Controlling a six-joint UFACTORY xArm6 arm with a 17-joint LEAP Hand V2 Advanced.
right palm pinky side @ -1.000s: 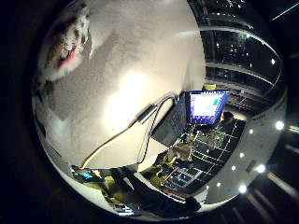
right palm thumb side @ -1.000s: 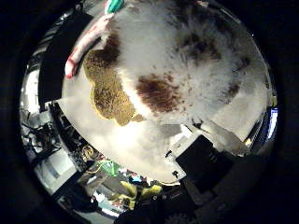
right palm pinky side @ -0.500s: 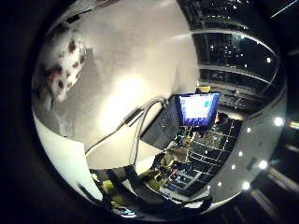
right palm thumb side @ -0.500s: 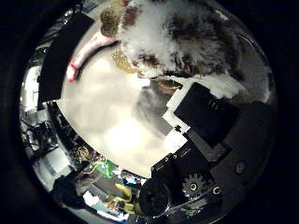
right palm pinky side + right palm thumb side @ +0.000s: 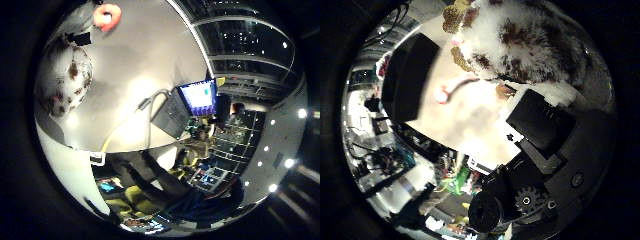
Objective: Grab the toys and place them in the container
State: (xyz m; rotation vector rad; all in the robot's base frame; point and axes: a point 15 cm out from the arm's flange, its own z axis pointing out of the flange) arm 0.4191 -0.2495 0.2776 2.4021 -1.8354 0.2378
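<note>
A white plush toy with brown spots (image 5: pixel 520 42) fills much of the right thumb side palm view, close to the palm. My hand (image 5: pixel 546 122) has a black and white finger curled against the toy's underside and holds it above the white table (image 5: pixel 470 120). The right little finger side palm view shows spotted plush (image 5: pixel 68 78) at the edge of the table (image 5: pixel 140 60). A round orange-red toy (image 5: pixel 106 14) lies on the table farther off. A thin pink curved thing (image 5: pixel 455 92) lies on the table under the hand. A dark box-like thing (image 5: pixel 410 75) stands beside it.
The table's edge (image 5: pixel 100 155) runs close by, with a lit monitor (image 5: pixel 198 96) and cluttered room beyond it. Geared parts of the hand (image 5: pixel 525 200) show in the right thumb side palm view.
A second ago the plush filled the thumb side view with a finger showing below it. The finger has since curled in against the toy. The views have tilted and the table looks farther away.
</note>
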